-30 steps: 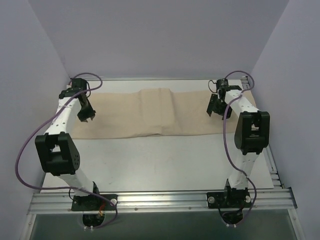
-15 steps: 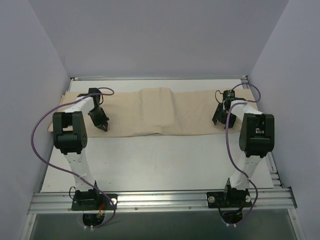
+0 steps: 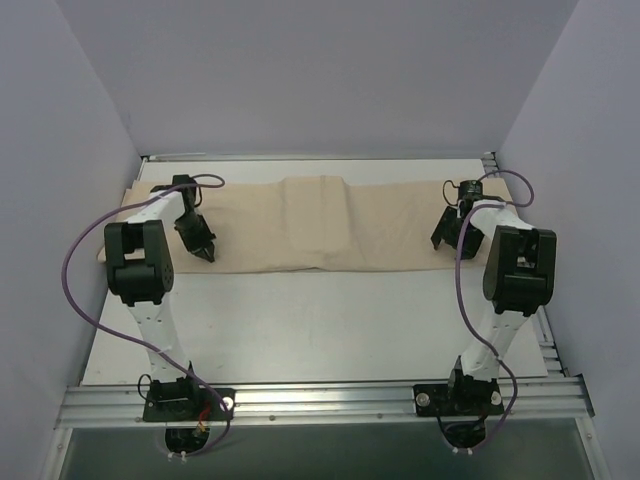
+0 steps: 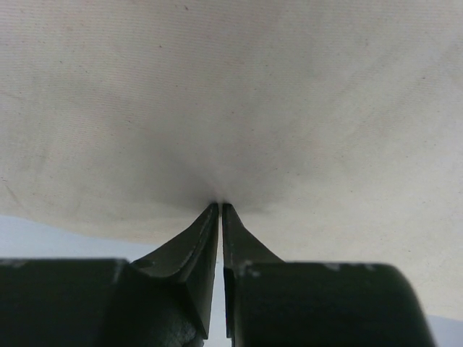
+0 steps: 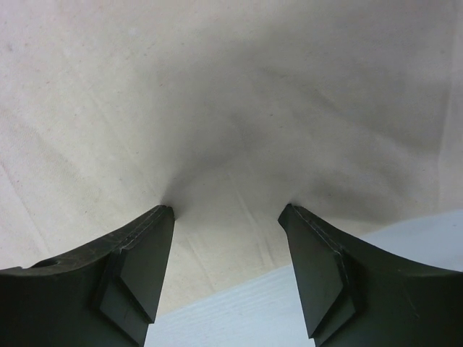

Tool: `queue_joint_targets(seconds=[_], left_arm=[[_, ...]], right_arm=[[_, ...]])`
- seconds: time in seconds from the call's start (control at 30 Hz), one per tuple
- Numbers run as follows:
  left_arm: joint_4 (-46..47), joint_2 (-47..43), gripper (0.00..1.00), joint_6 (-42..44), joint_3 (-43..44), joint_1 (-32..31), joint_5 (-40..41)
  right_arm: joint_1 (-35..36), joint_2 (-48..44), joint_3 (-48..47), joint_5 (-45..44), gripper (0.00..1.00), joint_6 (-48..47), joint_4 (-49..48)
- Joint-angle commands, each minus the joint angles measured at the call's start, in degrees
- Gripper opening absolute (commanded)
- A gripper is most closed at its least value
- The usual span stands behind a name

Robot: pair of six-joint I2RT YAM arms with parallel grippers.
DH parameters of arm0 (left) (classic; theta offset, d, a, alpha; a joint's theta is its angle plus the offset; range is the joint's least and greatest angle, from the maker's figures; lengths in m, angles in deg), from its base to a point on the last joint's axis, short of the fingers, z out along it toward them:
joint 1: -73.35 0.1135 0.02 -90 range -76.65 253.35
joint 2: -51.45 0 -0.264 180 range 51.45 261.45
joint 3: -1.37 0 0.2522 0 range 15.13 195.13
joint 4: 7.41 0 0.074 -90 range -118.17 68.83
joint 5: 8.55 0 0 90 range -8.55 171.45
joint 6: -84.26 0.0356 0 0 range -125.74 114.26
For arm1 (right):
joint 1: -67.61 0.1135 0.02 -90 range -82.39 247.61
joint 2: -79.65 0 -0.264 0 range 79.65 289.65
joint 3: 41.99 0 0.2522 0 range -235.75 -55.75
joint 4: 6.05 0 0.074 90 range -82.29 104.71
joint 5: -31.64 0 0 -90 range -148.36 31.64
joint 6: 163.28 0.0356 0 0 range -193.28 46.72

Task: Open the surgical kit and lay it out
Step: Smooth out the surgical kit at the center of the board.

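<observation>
The beige cloth wrap point(image 3: 380, 225) lies stretched across the far half of the table, with a thicker folded section point(image 3: 315, 212) at its middle. My left gripper point(image 3: 203, 250) is down on the cloth near its near-left edge. In the left wrist view its jaws point(image 4: 219, 205) are shut, tips pinched into the cloth point(image 4: 231, 94), which puckers towards them. My right gripper point(image 3: 443, 238) is on the cloth's right end. In the right wrist view it point(image 5: 228, 210) is open, both tips pressed on the cloth point(image 5: 217, 94). The steel tray and the instruments are out of view.
White table surface point(image 3: 320, 320) lies between the cloth and the arm bases. An aluminium rail point(image 3: 320, 400) runs along the near edge. Lilac walls close in the left, right and back. Purple cables loop off both arms.
The left arm swung in from the cloth's left end and came down near its near edge. The right gripper shifted right and lower onto the cloth's right end.
</observation>
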Motion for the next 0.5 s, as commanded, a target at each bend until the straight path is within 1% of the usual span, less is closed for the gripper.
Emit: queue_joint_targets(seconds=[0.0, 0.1, 0.2, 0.3, 0.4, 0.43, 0.47], left_arm=[[4.3, 0.6, 0.16, 1.1, -2.7, 2.2, 1.4], [4.4, -0.6, 0.16, 1.4, -3.9, 3.4, -0.6], [4.9, -0.8, 0.16, 2.1, -4.6, 3.8, -0.6], [3.9, 0.1, 0.16, 2.6, -3.0, 3.9, -1.0], [3.8, -2.1, 0.16, 2.7, -1.9, 3.9, -2.9], [3.9, -2.9, 0.18, 2.7, -1.9, 3.9, -3.7], [4.6, -4.0, 0.23, 2.7, -2.0, 3.9, -5.8]], right_arm=[[-2.0, 2.5, 3.1, -2.2, 0.65, -0.6, 5.9], [-3.1, 2.2, 5.4, -1.2, 0.66, -0.1, 4.8], [-3.5, 3.4, 4.2, -1.2, 0.67, -0.7, 4.8], [-3.4, 3.3, 0.7, 1.1, 0.67, -1.7, 5.7], [-1.7, 1.0, -5.1, 1.3, 0.67, -3.3, 6.4], [-0.9, 0.7, -7.1, 1.2, 0.67, -4.0, 7.0], [1.1, 0.7, -9.2, 1.1, 0.67, -4.3, 7.7]])
